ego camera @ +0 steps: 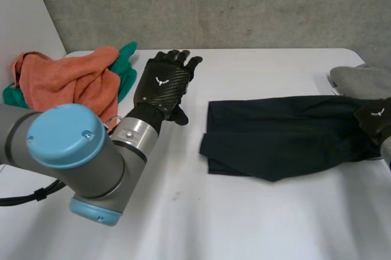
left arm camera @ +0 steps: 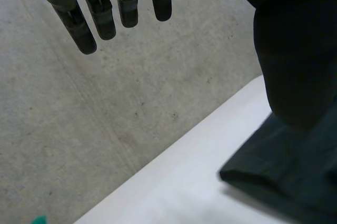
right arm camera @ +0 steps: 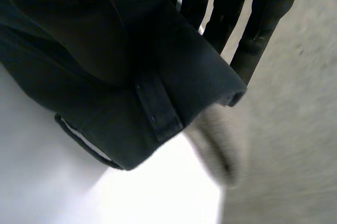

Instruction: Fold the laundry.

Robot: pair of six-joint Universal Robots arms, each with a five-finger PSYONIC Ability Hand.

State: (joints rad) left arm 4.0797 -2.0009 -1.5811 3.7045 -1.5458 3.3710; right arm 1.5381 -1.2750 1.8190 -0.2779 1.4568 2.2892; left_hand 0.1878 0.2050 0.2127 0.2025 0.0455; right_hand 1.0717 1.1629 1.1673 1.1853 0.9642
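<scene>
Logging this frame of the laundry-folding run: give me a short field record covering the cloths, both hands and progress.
surface: white table
garment in work: dark cloth garment, stretched across the table's right half, rumpled
left hand: left hand open, fingers straight, holding nothing, between the pile and the garment
right hand: right hand pinching the garment's right end
pile: orange towel over a green cloth, far left corner
other: grey cloth, far right edge
progress: garment not yet neatly folded
</scene>
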